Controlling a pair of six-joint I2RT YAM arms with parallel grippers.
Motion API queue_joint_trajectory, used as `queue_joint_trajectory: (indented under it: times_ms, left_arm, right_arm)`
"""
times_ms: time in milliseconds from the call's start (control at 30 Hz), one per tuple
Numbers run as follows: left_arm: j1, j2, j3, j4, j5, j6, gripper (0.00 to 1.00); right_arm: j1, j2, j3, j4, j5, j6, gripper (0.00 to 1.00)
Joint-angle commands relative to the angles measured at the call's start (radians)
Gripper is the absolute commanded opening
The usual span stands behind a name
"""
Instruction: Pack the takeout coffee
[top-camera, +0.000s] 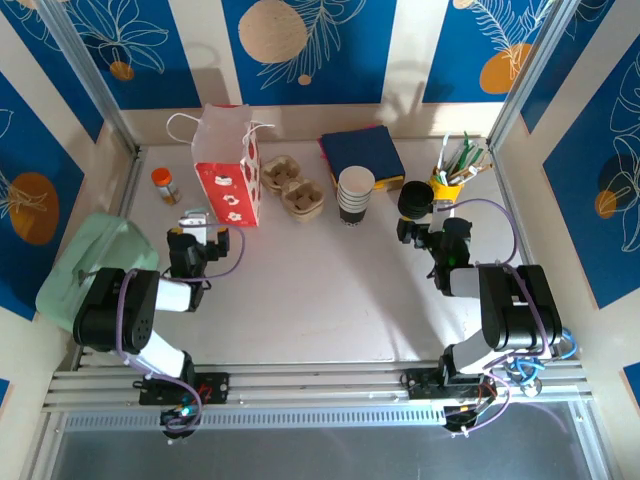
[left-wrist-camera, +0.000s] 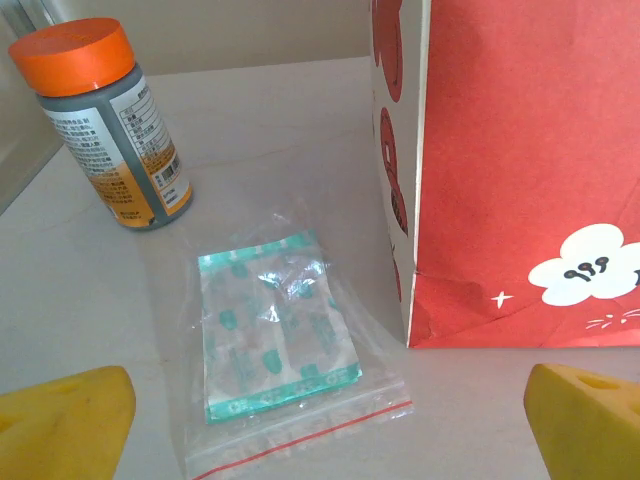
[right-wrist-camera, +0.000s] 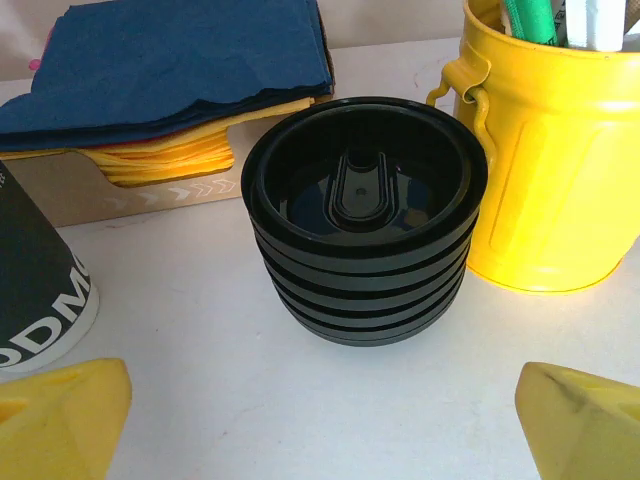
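Scene: a counter (top-camera: 320, 290) seen from above, with two robot arms at its 6 o'clock edge.
Left pincer (top-camera: 195, 222): jaws spread wide and holding nothing; in its wrist view it hangs over a clear zip bag (left-wrist-camera: 285, 345) of teal sachets, with an orange-capped bottle (left-wrist-camera: 105, 120) at 10 o'clock and a red paper bag (left-wrist-camera: 520, 170) at 2 o'clock.
Right pincer (right-wrist-camera: 320, 420): jaws fully apart and empty, facing the lids from 6 o'clock without touching them.
Takeout coffee: not yet assembled. The stack of black lids (right-wrist-camera: 362, 215) stands towards 1 o'clock on the counter; the stack of paper cups (top-camera: 355, 193), dark-sided and white inside, stands near it at its 9 o'clock.
Neighbours: a yellow utensil cup (right-wrist-camera: 555, 150) sits just beside the lids at 3 o'clock; blue napkins (right-wrist-camera: 175, 50) lie at 11 o'clock; a brown cup carrier (top-camera: 293, 187) lies at 9 o'clock of the cups.
Step in hand: probably fetching one lid.
Doing it well: the jaws should close on the topmost rim only, so the nested lids below stay put, then rise straight up, keeping the 3 o'clock finger off the yellow cup.
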Motion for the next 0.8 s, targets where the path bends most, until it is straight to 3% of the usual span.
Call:
queue_joint_trajectory:
  times_ms: [0, 267, 400, 767]
  left_arm:
    - [0.001, 0.009, 0.015, 0.008, 0.010, 0.007, 0.99]
    - [0.001, 0.009, 0.018, 0.003, 0.015, 0.009, 0.99]
    - [0.001, 0.008, 0.037, -0.033, 0.099, 0.038, 0.99]
    - [0.002, 0.008, 0.037, -0.034, 0.102, 0.037, 0.99]
  right_arm:
    - [0.006, 0.003, -0.014, 0.029, 0.012, -0.002, 0.99]
    - [0.002, 0.003, -0.011, 0.024, 0.006, 0.000, 0.99]
    - [0.001, 0.003, -0.011, 0.023, 0.006, 0.000, 0.99]
    - [0.001, 0.003, -0.011, 0.024, 0.005, -0.001, 0.99]
